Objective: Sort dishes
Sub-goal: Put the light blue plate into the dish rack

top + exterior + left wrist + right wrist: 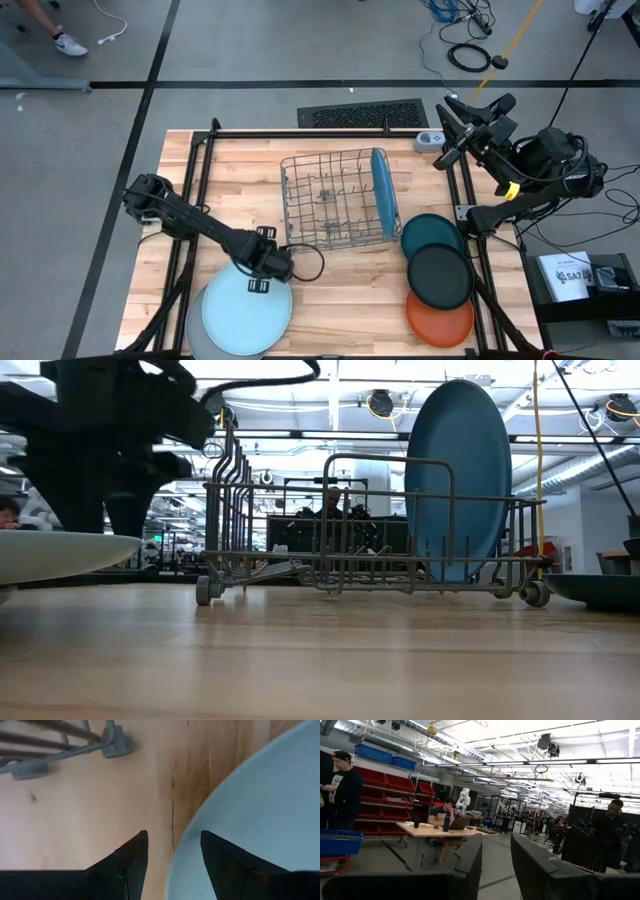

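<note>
A pale blue plate (246,311) lies on a grey plate (196,338) at the table's near left. My left gripper (262,284) is open, pointing down over the pale blue plate's far right rim (186,840). One finger stands over the wood and one over the plate. A medium blue plate (380,189) stands on edge in the right end of the wire rack (330,198). The dark teal (432,234), black (440,276) and orange (439,318) plates lie overlapping at the near right. My right gripper (447,108) is open, off the table's far right corner. My left gripper comes at the pale blue plate's rim (180,851) from above, its fingers pointing down on either side of the edge. I cannot tell whether a fingertip (215,845) touches the plate. The plate lies flat on the grey plate.
The wire rack stands in the middle of the table's far half, on small feet (207,592). Bare wood lies between the rack and the table's near edge (345,300). The arms' frame rails run along the left and right sides.
</note>
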